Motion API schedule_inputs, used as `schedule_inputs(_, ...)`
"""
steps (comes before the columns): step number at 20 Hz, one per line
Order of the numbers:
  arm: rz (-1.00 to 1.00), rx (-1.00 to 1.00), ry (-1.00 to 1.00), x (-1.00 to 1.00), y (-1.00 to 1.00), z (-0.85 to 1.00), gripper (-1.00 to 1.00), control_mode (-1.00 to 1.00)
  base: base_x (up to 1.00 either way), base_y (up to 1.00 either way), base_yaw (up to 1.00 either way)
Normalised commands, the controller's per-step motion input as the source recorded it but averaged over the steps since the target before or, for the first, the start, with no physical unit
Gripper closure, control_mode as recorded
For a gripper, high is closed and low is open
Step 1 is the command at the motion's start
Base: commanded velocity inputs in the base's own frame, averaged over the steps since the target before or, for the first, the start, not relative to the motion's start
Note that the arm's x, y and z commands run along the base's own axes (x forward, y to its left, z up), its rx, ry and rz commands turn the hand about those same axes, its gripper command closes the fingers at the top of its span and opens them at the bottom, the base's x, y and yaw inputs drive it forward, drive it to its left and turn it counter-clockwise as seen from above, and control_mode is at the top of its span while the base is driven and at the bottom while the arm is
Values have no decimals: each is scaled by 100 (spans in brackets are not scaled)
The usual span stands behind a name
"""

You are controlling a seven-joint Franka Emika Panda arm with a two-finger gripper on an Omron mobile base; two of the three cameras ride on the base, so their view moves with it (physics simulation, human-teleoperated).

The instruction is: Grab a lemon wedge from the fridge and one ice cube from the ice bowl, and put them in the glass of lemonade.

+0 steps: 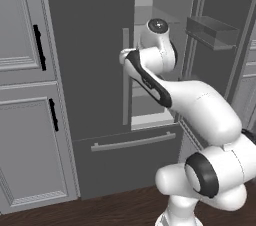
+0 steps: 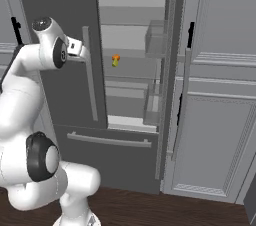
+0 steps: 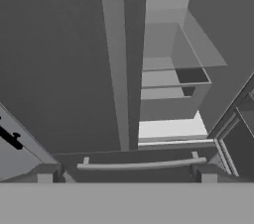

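Before fridge (image 2: 55,45), gripper (image 3: 126,176) jaws spread wide, nothing held; right door swung open, lemon wedge (image 2: 115,60) on shelf

Domestic kitchen, rendered. A tall dark grey fridge (image 2: 60,95) stands with its right door open, showing glass shelves (image 2: 131,62) and door bins (image 2: 156,40); a lower drawer (image 1: 130,162) sits beneath. Paneled grey cabinets (image 1: 27,95) flank the fridge on both sides. Dark wood floor (image 2: 150,210) below it.
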Motion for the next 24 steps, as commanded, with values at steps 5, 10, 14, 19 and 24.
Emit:
schedule_inputs(5, 0, 0, 0, 72, 0, -31, -100, -100, 0, 0, 0)
schedule_inputs(10, 0, 0, 0, 83, 14, -40, -100, -100, 0, 0, 0)
schedule_inputs(14, 0, 1, 0, 69, 11, -12, -100, -100, 0, 0, 0)
schedule_inputs(19, 0, 0, 0, 59, 3, -1, -100, -100, 0, 0, 0)
schedule_inputs(24, 0, 0, 3, 28, 0, -6, -100, -100, 0, 0, 0)
